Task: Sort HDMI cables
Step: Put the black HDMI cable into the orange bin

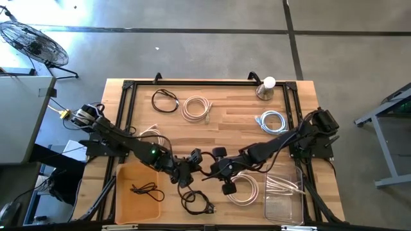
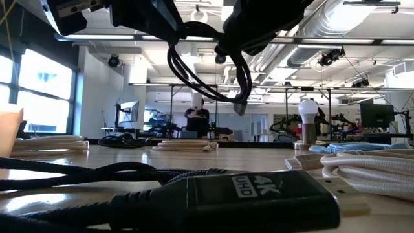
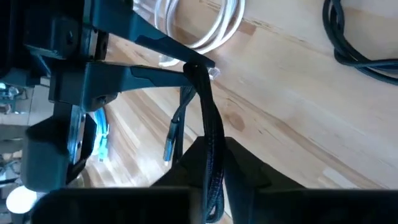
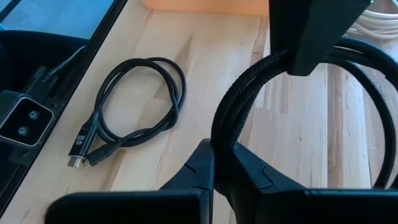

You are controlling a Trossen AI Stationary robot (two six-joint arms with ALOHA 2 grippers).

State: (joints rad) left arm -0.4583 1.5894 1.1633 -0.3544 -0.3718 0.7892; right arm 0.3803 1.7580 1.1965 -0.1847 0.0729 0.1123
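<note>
A black braided HDMI cable (image 1: pixel 204 164) hangs in a loop (image 2: pixel 208 74) between both grippers, above the table's near middle, one plug (image 2: pixel 240 107) dangling. My left gripper (image 1: pixel 185 174) and my right gripper (image 1: pixel 219 169) face each other, each shut on this cable. Another black coil (image 1: pixel 196 204) lies flat on the table by the near edge, also seen in the right wrist view as the black coil (image 4: pixel 134 106). A white coil (image 1: pixel 243 190) lies beside it. One black cable (image 1: pixel 145 190) lies in the orange tray (image 1: pixel 122 199), and white cables (image 1: pixel 284 185) lie in the clear bin (image 1: pixel 282 206). My left gripper (image 3: pixel 211 180) pinches the black cable's strands (image 3: pixel 208 140) between its two fingers; the strands run along the fingers toward the other gripper. The cable is lifted clear of the table. My right gripper (image 4: pixel 214 171) pinches the side of the cable's loop (image 4: pixel 225 118) between its two fingers, the fingers lying across the strands. The loop stands clear of the wood, with its far side in the left gripper.
Farther back lie a black coil (image 1: pixel 165 101), a white coil (image 1: pixel 196 108), a pale bluish coil (image 1: pixel 271 122) and a white cable (image 1: pixel 151 133). A light bulb on a stand (image 1: pixel 265 87) is at the far right corner. A black frame (image 1: pixel 128 86) edges the table.
</note>
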